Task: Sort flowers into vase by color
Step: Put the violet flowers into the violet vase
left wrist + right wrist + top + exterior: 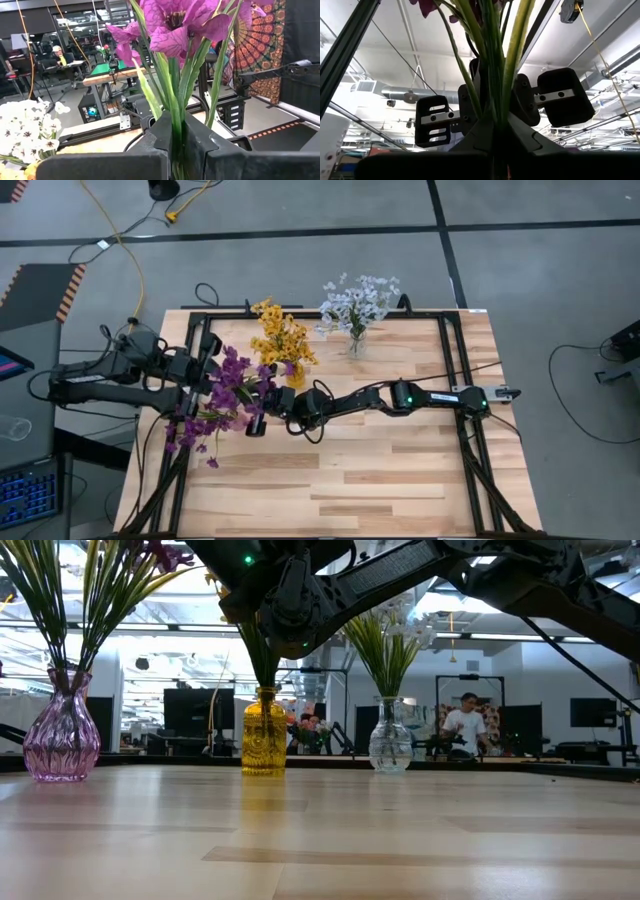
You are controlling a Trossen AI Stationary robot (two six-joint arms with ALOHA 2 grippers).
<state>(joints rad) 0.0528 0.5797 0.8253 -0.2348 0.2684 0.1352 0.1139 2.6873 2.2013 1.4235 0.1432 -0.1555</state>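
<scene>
Left gripper (pixel 175 145) fingers clamp the purple flowers (pixel 225 395) by their stems. Right gripper (pixel 495 131) fingers grip the same stems, desk's left side.

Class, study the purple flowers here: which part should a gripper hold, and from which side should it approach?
Probably the bundled green stems below the purple flowers, closing from the side across the stalks. They are thin, straight and gathered; the blooms are wide and soft. The left gripper and right gripper both clamp there.

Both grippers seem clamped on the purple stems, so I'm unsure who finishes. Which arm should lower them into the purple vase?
Probably left: the left gripper grips the purple flowers and sits on the purple vase's side; the right gripper reaches across.
</scene>
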